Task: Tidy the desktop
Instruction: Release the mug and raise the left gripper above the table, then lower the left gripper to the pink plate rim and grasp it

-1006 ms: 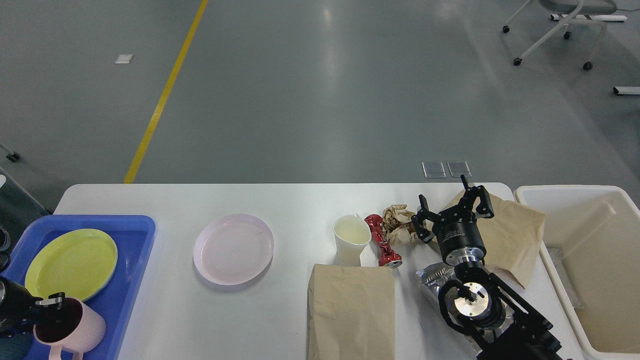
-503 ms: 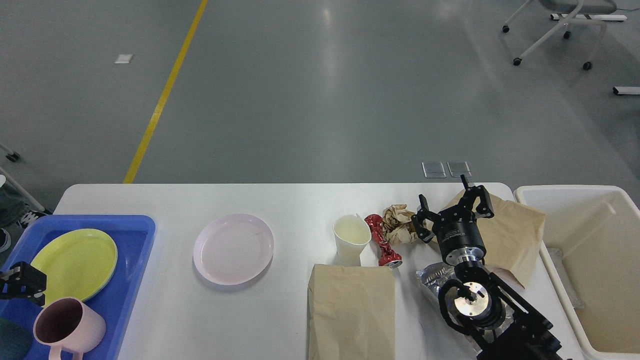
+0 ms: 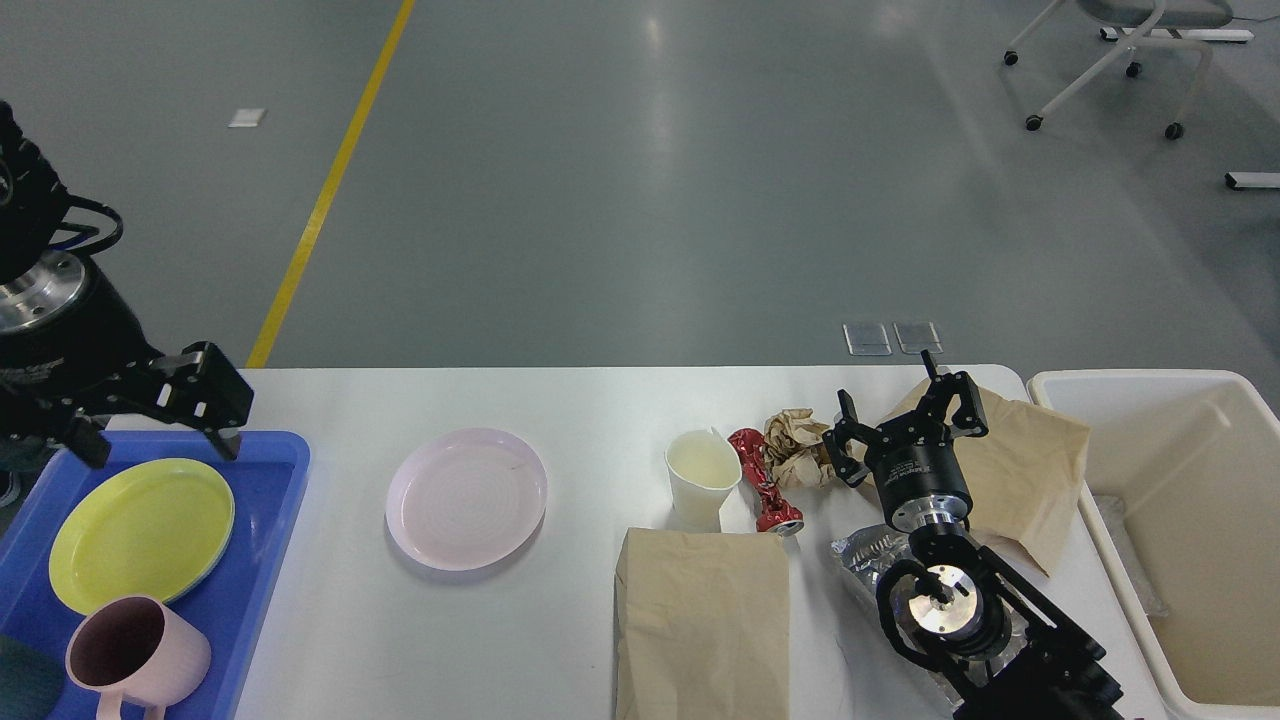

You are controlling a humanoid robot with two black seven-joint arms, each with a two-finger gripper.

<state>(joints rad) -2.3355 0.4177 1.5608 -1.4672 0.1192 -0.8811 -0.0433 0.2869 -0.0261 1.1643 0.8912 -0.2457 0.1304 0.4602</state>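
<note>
The white desktop [image 3: 560,400] carries a pink plate [image 3: 467,498], a white paper cup [image 3: 703,478], a crushed red can [image 3: 765,482], a ball of crumpled brown paper [image 3: 798,448], two brown paper bags [image 3: 705,620] [image 3: 1020,460] and a silver foil bag [image 3: 862,560]. My left gripper [image 3: 160,445] is open and empty, raised over the far edge of the blue tray [image 3: 265,560]. My right gripper [image 3: 900,405] is open and empty, just right of the crumpled paper and over the right paper bag's left edge.
The blue tray at the front left holds a yellow plate [image 3: 140,530] and a pink mug [image 3: 135,655]. A cream-white bin [image 3: 1200,400] stands off the desktop's right end. An office chair [image 3: 1110,60] stands on the grey floor beyond.
My left gripper moved away from the pink mug in the tray, then rose and moved back over the tray's far edge. The right arm has not moved.
</note>
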